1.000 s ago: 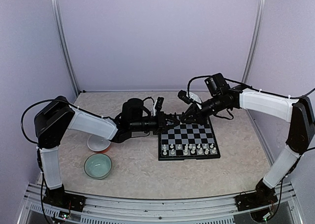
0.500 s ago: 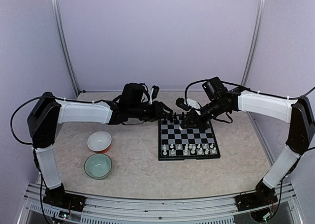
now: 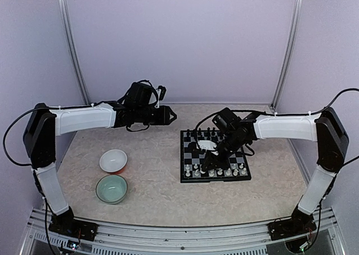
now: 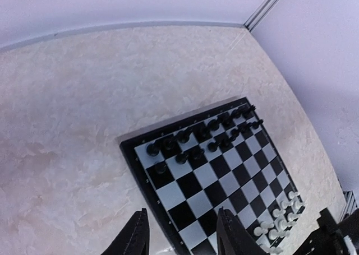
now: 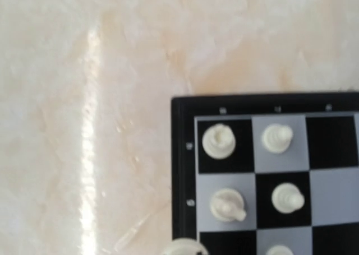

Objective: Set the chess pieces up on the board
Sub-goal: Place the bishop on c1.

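The board (image 3: pixel 233 151) lies right of centre. Black chess pieces (image 3: pixel 205 133) line its far rows and white chess pieces (image 3: pixel 227 169) its near rows. My right gripper (image 3: pixel 208 161) hangs low over the board's near left part. In the right wrist view the board's corner (image 5: pixel 180 154) shows with white pieces (image 5: pixel 219 141), and one white piece (image 5: pixel 182 247) sits at the bottom edge over the rim, held at the fingertips. My left gripper (image 3: pixel 169 116) is raised left of the board's far side. Its fingers (image 4: pixel 134 239) are open and empty above the table top.
A white bowl (image 3: pixel 113 160) and a pale green bowl (image 3: pixel 111 188) stand at the near left. Marbled table top (image 3: pixel 157 171) lies between the bowls and the board. Walls and corner posts close in the back and sides.
My left gripper has drawn back from the board's far left edge, up and to the left. My right gripper has moved from the far edge to the near left of the board.
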